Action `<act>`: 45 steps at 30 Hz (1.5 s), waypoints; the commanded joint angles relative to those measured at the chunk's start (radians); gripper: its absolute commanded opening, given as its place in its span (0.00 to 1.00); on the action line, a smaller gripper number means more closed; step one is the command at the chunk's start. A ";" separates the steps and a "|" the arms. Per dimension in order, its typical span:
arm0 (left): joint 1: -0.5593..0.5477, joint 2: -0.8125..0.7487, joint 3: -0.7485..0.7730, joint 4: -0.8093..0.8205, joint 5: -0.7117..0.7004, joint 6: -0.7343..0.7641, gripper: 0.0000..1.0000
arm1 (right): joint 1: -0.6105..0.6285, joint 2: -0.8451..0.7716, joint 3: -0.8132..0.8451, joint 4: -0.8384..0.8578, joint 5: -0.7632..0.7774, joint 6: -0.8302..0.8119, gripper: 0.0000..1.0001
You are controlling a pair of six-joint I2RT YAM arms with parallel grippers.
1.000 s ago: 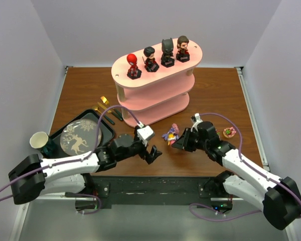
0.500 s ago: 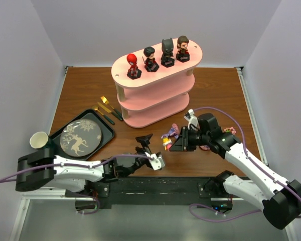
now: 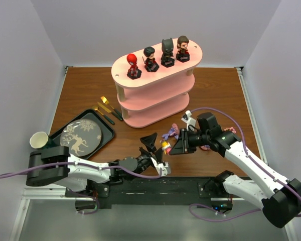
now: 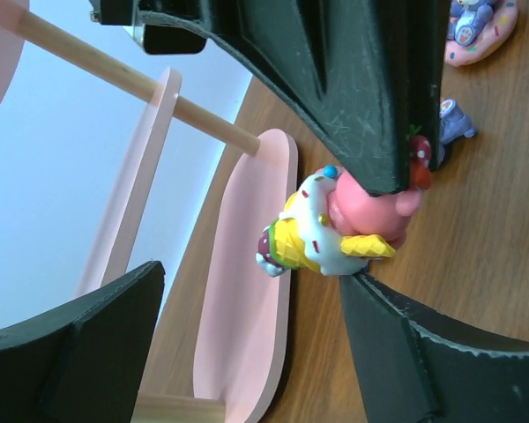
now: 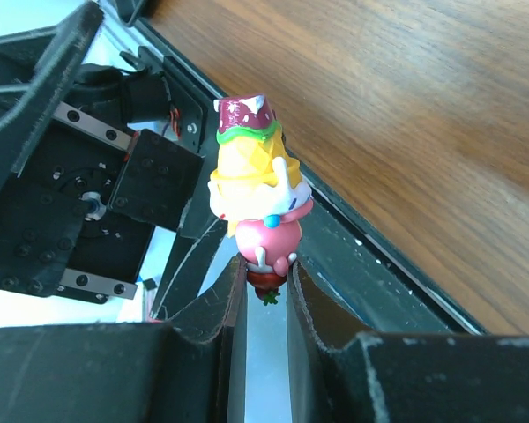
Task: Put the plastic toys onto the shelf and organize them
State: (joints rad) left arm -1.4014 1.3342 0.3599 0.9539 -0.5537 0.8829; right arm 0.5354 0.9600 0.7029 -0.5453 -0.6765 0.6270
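Note:
The pale pink shelf (image 3: 155,83) stands at the back middle, with several big-headed figures (image 3: 150,59) in a row on its top board. My right gripper (image 3: 172,147) is shut on the strawberry-topped end of a small pink, yellow and white toy (image 3: 165,146) and holds it above the table; in the right wrist view the toy (image 5: 256,198) sticks up from the closed fingers (image 5: 222,308). My left gripper (image 3: 153,146) is open right beside that toy. In the left wrist view the toy (image 4: 335,225) hangs just beyond my left gripper (image 4: 247,352), with the shelf (image 4: 242,300) behind.
A purple pony toy (image 3: 170,133) lies on the table behind the held toy. A pink donut-like toy (image 3: 230,131) lies behind the right arm. A black tray (image 3: 106,131) with a plate, a cup (image 3: 39,139) and gold and dark cutlery (image 3: 108,108) are at the left.
My right gripper has lifted the small toy and carried it slightly left. My left gripper has risen slightly and turned, ending open beside the held toy.

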 commanded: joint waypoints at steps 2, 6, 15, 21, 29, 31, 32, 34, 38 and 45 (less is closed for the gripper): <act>-0.005 0.036 0.051 0.082 0.058 -0.002 0.82 | -0.002 -0.006 0.021 0.045 -0.077 0.023 0.00; -0.005 0.086 0.060 0.118 0.064 0.007 0.74 | -0.003 -0.009 -0.002 0.091 -0.106 0.066 0.00; -0.004 0.140 0.063 0.244 0.048 0.030 0.46 | 0.000 -0.015 -0.025 0.114 -0.124 0.086 0.00; -0.004 0.152 0.063 0.286 0.037 0.018 0.09 | 0.001 -0.029 -0.040 0.122 -0.123 0.096 0.01; 0.007 0.105 0.047 0.232 0.058 -0.128 0.00 | 0.000 -0.055 -0.046 0.131 -0.060 0.119 0.32; 0.012 0.094 0.034 0.220 0.064 -0.169 0.00 | 0.000 -0.066 -0.039 0.122 -0.028 0.117 0.44; 0.018 0.083 0.030 0.201 0.069 -0.215 0.00 | 0.001 -0.067 -0.030 0.117 -0.014 0.114 0.47; 0.025 0.074 0.016 0.178 0.081 -0.260 0.00 | 0.001 -0.072 -0.022 0.108 0.005 0.112 0.53; 0.033 0.048 -0.006 0.122 0.089 -0.363 0.00 | 0.000 -0.072 0.001 0.100 0.058 0.106 0.63; 0.068 -0.006 -0.009 -0.018 0.161 -0.617 0.00 | 0.000 -0.127 0.093 0.051 0.218 0.021 0.78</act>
State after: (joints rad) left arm -1.3598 1.3800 0.3546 0.9565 -0.4522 0.4847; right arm 0.5320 0.8799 0.6971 -0.4725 -0.5739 0.7151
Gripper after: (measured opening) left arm 0.168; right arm 0.761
